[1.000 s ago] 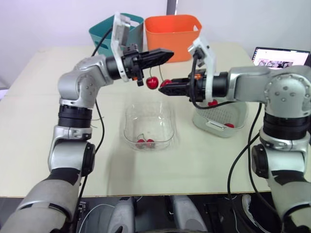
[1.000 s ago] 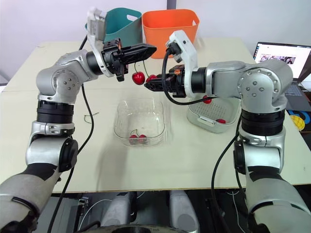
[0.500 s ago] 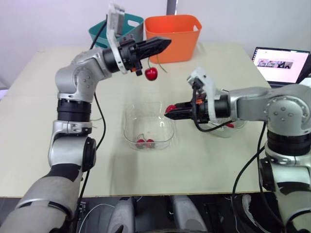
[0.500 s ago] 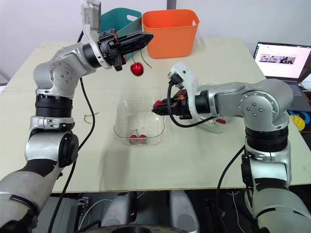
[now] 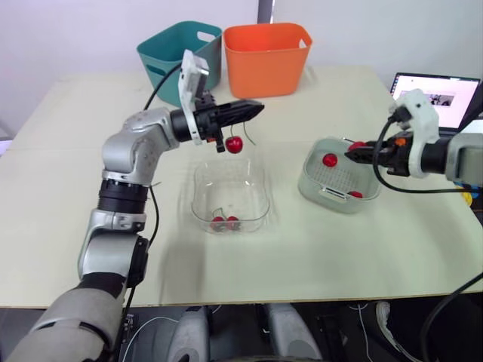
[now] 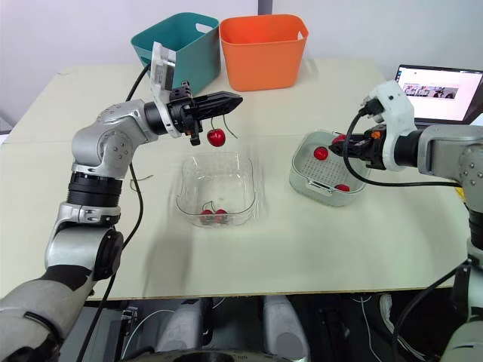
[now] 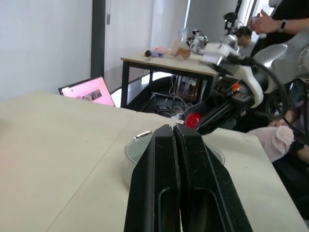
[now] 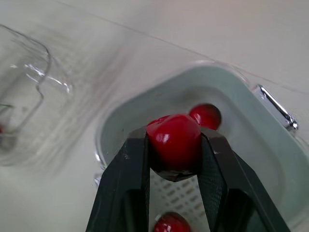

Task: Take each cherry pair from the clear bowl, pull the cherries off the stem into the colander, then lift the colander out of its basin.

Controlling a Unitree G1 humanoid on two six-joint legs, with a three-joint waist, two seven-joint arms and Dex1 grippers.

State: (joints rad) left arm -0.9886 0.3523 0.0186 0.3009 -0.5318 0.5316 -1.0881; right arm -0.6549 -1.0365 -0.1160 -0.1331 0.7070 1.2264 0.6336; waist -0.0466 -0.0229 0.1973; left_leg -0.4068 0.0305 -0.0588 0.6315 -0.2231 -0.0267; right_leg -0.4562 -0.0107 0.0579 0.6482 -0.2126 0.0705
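Our right gripper (image 6: 339, 145) squeezes a shiny red cherry (image 8: 174, 139), now over the colander (image 5: 332, 193), not by the clear bowl (image 5: 202, 197). Our left gripper (image 5: 253, 108) pinches a stem (image 5: 231, 132), second cherry (image 5: 235, 144) dangling.

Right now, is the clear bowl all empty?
No, one cherry pair lies at the bottom of the clear bowl.

Cherry pair (image 5: 225, 222) lies in clear bowl (image 5: 198, 197), two cherries (image 5: 330, 160) in colander (image 5: 308, 179).
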